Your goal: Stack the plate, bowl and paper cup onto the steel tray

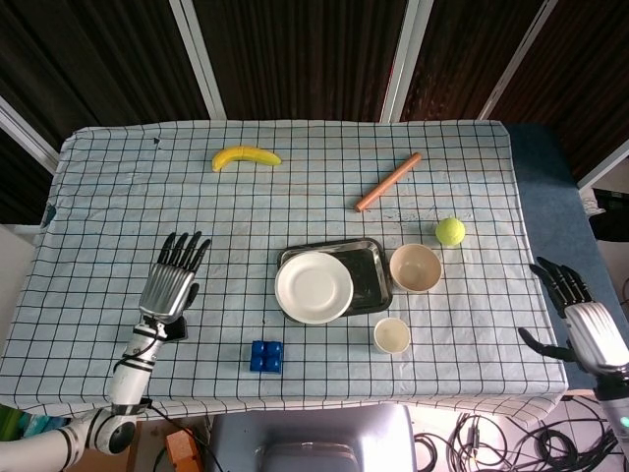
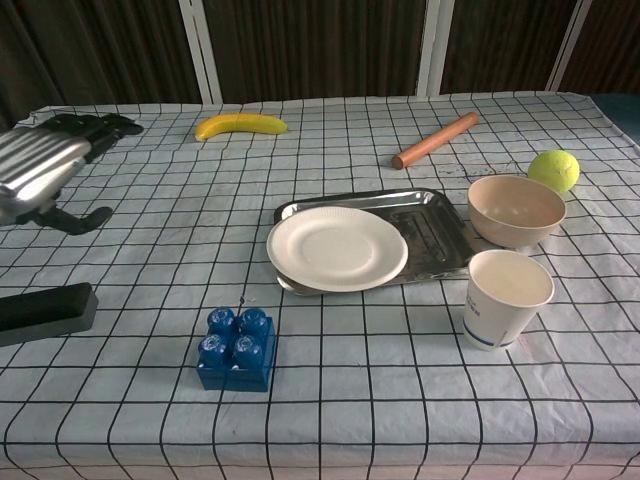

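Observation:
The white plate lies on the left part of the steel tray, overhanging its front left edge. Just right of the tray sits the beige bowl. The paper cup stands upright in front of the bowl. My left hand hovers well left of the plate, fingers spread, holding nothing. My right hand is off the table's right edge, fingers apart and empty; the chest view does not show it.
A black eraser lies under my left hand. A blue toy brick sits near the front edge. At the back lie a banana and a wooden stick. A tennis ball rests behind the bowl.

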### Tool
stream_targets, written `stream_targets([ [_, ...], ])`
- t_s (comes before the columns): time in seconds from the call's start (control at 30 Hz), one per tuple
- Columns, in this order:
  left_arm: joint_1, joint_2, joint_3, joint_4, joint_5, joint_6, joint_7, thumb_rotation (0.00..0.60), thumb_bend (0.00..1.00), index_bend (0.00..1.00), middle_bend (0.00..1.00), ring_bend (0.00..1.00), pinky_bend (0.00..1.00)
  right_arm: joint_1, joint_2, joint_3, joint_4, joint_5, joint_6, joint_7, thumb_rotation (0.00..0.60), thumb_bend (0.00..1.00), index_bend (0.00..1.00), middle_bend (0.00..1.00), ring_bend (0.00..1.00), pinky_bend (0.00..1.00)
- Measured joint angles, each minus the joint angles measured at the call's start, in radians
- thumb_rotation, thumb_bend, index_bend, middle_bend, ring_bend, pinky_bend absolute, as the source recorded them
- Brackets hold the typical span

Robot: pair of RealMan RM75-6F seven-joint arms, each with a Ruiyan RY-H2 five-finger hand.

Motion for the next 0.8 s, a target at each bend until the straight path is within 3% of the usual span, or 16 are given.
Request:
stream_targets([
  [0.13, 0.082, 0.103, 0.041, -0.053, 0.025, 0.064, -0.131, 0.6, 0.38, 0.0, 0.0, 0.0, 0.0, 0.072, -0.037, 0.004, -0.041, -0.043, -0.063, -0.109, 0.6, 0.32, 0.09, 0.0, 0.0, 0.0],
  [0.3, 0.199, 0.201, 0.111, -0.086, 0.098, 0.174, -0.362, 0.6, 0.37, 0.0, 0.02, 0.0, 0.0, 0.187, -0.119, 0.031, -0.117, -0.038, -0.224, -0.258, 0.6, 0.43, 0.15, 0.0, 0.0, 0.0],
  [0.5, 0.334, 0.267, 0.188, -0.067, 0.197, 0.311, -0.519, 0.6, 0.36, 0.0, 0.02, 0.0, 0.0, 0.328, -0.288, 0.082, -0.154, 0.067, -0.424, -0.416, 0.6, 0.69, 0.18, 0.0, 0.0, 0.0],
  [0.8, 0.389, 0.276, 0.178, 0.027, 0.196, 0.339, -0.655, 0.6, 0.36, 0.0, 0.02, 0.0, 0.0, 0.494, -0.539, 0.154, -0.087, 0.252, -0.571, -0.596, 0.566, 0.84, 0.27, 0.0, 0.0, 0.0],
])
